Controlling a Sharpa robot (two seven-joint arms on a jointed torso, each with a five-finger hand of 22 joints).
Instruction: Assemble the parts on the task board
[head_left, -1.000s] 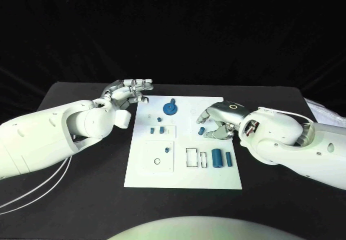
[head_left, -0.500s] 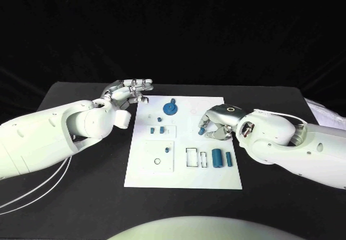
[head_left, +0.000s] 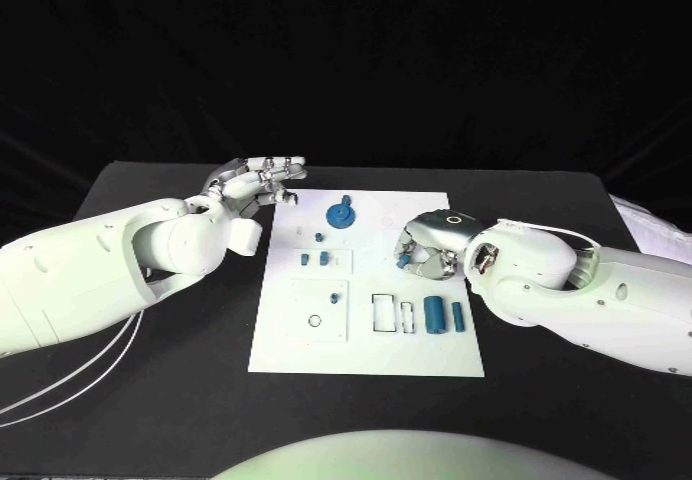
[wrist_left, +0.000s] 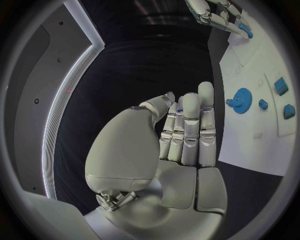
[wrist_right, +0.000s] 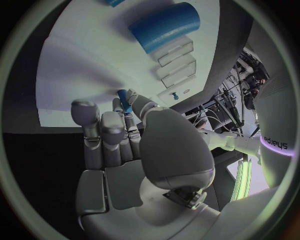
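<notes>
Two robot hands here: my right robot hand (head_left: 428, 252) sits over the right side of the task board (head_left: 368, 345), pinching a small blue peg (wrist_right: 124, 100) between thumb and fingers. My left robot hand (head_left: 260, 182) hovers off the board's far-left corner above the black worktop (head_left: 173, 400), fingers straight and side by side, holding nothing.

We see the right hand (head_left: 428, 252) low over the task board (head_left: 368, 350) near its right edge, pinching a small blue peg (wrist_right: 124, 100) and leaving in plain view the large blue cylinder (head_left: 434, 314) and thin blue bar (head_left: 457, 318) nearer to us. The left hand (head_left: 257, 183) hangs off the board's far left corner, close to the blue gear (head_left: 340, 216). The board's near edge and near left corner lie open to us.
</notes>
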